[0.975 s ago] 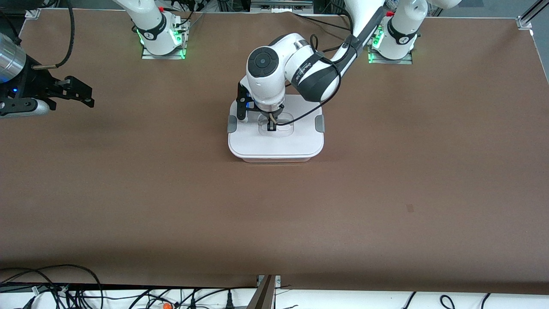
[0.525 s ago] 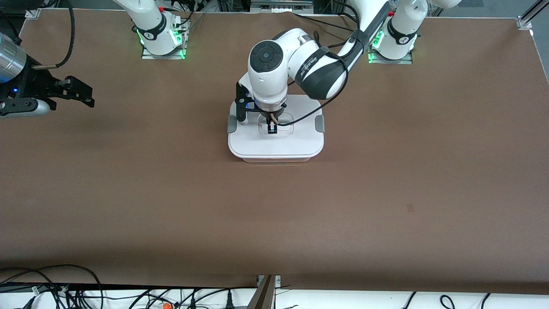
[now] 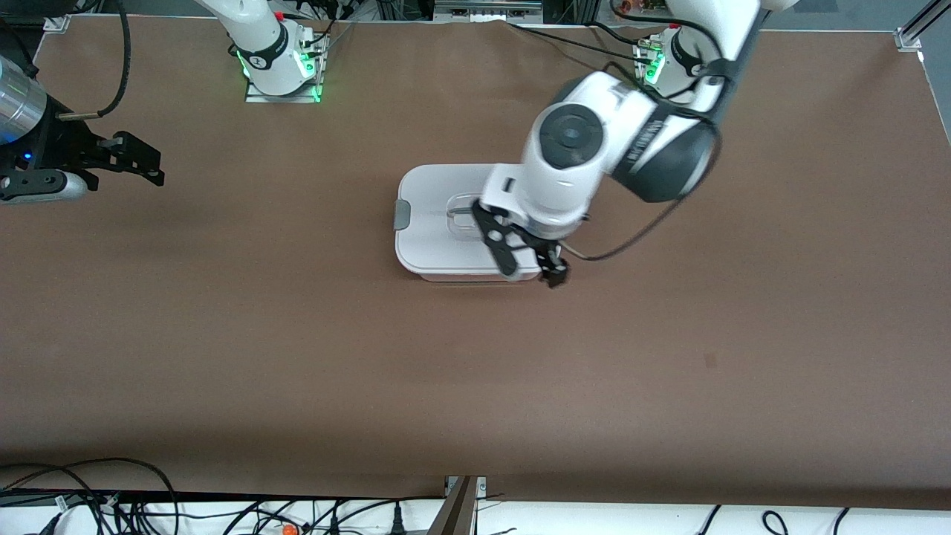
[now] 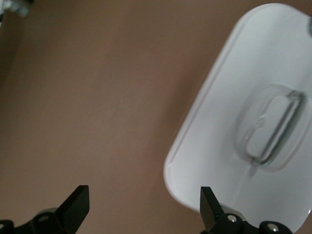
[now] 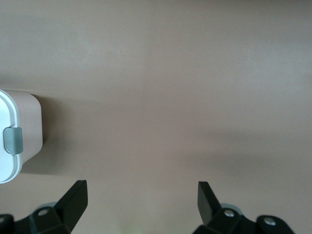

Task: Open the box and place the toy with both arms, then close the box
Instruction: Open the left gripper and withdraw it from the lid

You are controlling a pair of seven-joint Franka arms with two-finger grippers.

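off the lid [image 3: 438, 223], left hand [image 3: 529, 269] lifted.

I see a brown worktop [image 3: 297, 357] spanning my front view, with one small dark mark [image 3: 710, 360] toward the left arm's end. Black cables [image 3: 82, 498] lie tangled along the white strip at its edge nearest the front camera, where a metal bracket [image 3: 464, 487] sits at mid-length.
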